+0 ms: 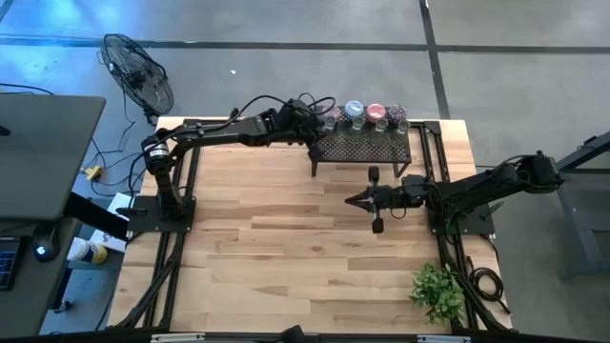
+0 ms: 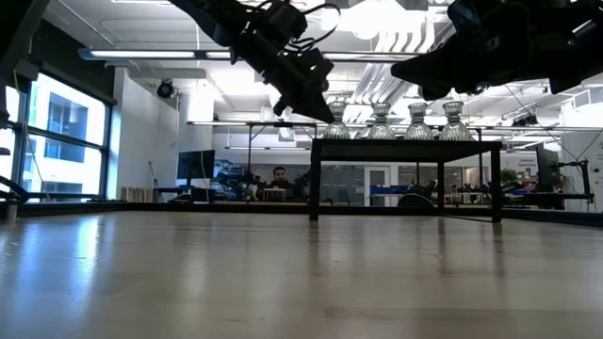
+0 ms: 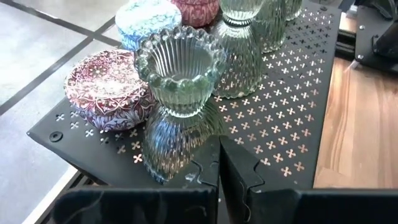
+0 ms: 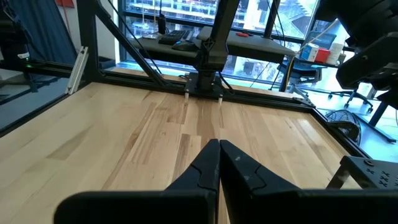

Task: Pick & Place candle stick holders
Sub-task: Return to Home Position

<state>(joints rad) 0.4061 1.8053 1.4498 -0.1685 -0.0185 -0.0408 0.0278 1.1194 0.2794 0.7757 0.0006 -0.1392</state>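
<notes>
Several ribbed, clear greenish glass candle stick holders stand upright on a black perforated rack (image 1: 367, 145) at the table's far side. The nearest one (image 3: 177, 93) stands at the rack's left corner, and others (image 3: 239, 50) stand behind it; they show in a row in the low view (image 2: 380, 121). Round patterned tins, red (image 3: 106, 84) and blue (image 3: 146, 18), lie beside them. My left gripper (image 3: 219, 168) is shut, just next to the nearest holder's lower half (image 2: 336, 121). My right gripper (image 1: 351, 200) is shut and empty above the table's middle, in front of the rack. My left gripper's shut fingers (image 3: 205, 171) stand right beside the nearest holder's lower part (image 3: 165, 149), slanting down over the rack's corner. I cannot tell whether they touch it. The holder stands upright on the rack.
A green leafy plant (image 1: 438, 291) stands at the table's near right corner. Bare wood (image 1: 267, 248) spreads in front of the rack. A fan (image 1: 138, 71) stands off the table's far left. A person (image 2: 279, 177) sits in the room behind.
</notes>
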